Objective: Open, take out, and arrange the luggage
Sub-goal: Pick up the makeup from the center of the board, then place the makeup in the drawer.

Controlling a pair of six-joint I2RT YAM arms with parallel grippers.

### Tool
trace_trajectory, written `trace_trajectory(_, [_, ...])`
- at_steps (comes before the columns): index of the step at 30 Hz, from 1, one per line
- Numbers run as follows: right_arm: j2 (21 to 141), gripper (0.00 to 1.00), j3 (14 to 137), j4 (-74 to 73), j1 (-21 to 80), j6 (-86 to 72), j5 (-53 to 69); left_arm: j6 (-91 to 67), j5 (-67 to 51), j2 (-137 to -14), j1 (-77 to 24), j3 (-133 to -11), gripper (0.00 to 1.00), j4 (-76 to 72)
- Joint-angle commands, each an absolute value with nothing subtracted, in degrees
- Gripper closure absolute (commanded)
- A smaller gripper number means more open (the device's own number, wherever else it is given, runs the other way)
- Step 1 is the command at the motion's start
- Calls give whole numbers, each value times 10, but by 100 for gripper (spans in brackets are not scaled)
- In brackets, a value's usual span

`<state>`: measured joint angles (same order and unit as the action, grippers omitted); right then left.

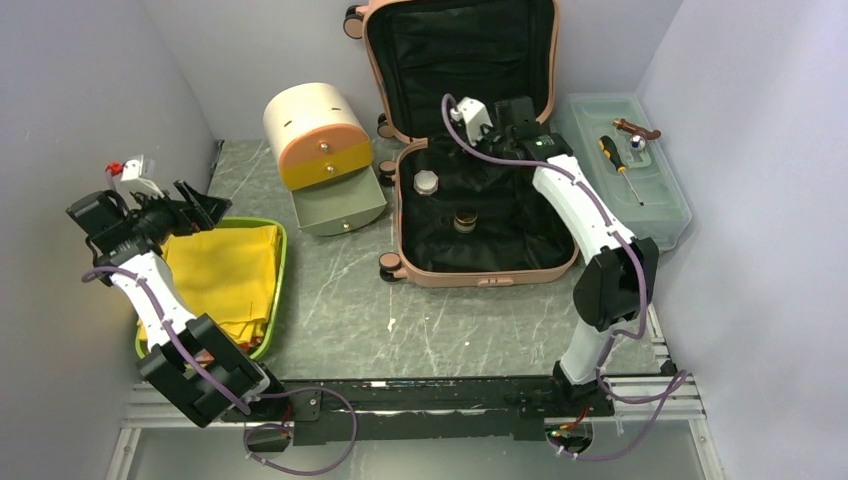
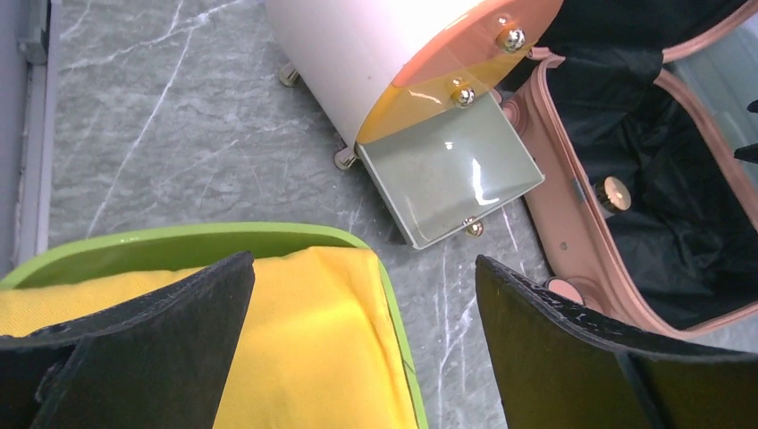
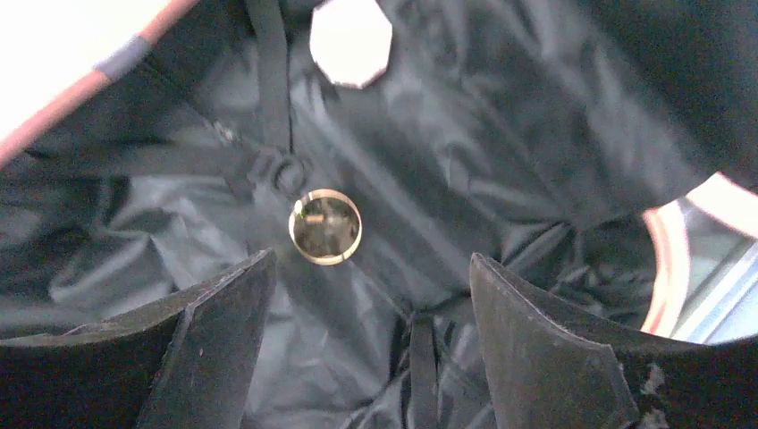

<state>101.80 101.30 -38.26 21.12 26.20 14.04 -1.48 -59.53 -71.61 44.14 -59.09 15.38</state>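
The salmon-pink luggage [image 1: 480, 272] lies open on the table, its lid standing up at the back and its black lining showing. In the lower half rest a white octagonal cap [image 1: 427, 182] and a gold-rimmed round jar [image 1: 465, 221]. My right gripper [image 1: 516, 112] hovers over the far side of the luggage, open and holding nothing. In the right wrist view the jar [image 3: 325, 226] lies just ahead of the right gripper [image 3: 371, 304], with the cap [image 3: 350, 40] farther off. My left gripper [image 1: 203, 205] is open over the far edge of a green tray [image 1: 281, 262]; nothing sits between its fingers [image 2: 365, 313].
A yellow cloth [image 1: 225, 272] fills the green tray. A cream half-round box [image 1: 312, 125] stands left of the luggage with its bottom drawer [image 1: 340, 205] pulled out. A translucent toolbox [image 1: 668, 215] with a screwdriver [image 1: 620, 168] on it sits at the right wall.
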Motion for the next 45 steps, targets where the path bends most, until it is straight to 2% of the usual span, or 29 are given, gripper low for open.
trace_trajectory(1, [1032, 18, 967, -425, 163, 302, 187, 82, -590, -704, 427, -638, 1, 251])
trace_trajectory(5, [1059, 19, 927, -394, 140, 327, 193, 91, -585, -700, 418, -637, 1, 256])
trace_trajectory(11, [1116, 18, 942, -410, 145, 362, 224, 76, -597, -705, 407, -604, 1, 229])
trace_trajectory(19, [1166, 7, 968, -418, 163, 353, 236, 70, -596, -715, 407, -590, 1, 218])
trace_trajectory(25, [1161, 6, 956, -394, 177, 350, 227, 66, -596, -720, 407, -582, 1, 209])
trace_trajectory(30, [1180, 12, 961, -391, 182, 342, 224, 67, -595, -723, 407, -577, 1, 205])
trace_trajectory(34, [1191, 21, 967, -394, 181, 335, 230, 66, -594, -725, 407, -576, 1, 202])
trace_trajectory(45, [1198, 27, 964, -370, 184, 323, 202, 63, -598, -727, 407, -574, 1, 198])
